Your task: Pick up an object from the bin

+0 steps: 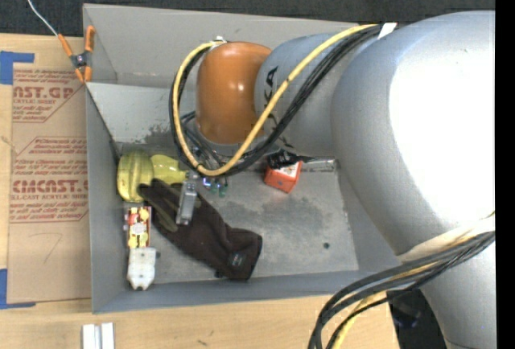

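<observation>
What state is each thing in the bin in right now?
gripper: low over the dark cloth's upper end
dark cloth: lying crumpled on the bin floor
yellow soft thing: lying by the left wall
white and yellow toy: lying along the left wall
orange block: on the floor, partly under the arm

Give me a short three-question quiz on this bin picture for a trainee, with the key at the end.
1. True or false: the gripper is over the left end of the dark cloth.
2. Which thing lies in the lower left corner of the bin, as the camera sees it? A) orange-red box B) white-and-yellow toy C) dark cloth
3. Fill in: the crumpled thing just left of the gripper is coloured ____.
Key: 1 true; 2 B; 3 yellow.
</observation>
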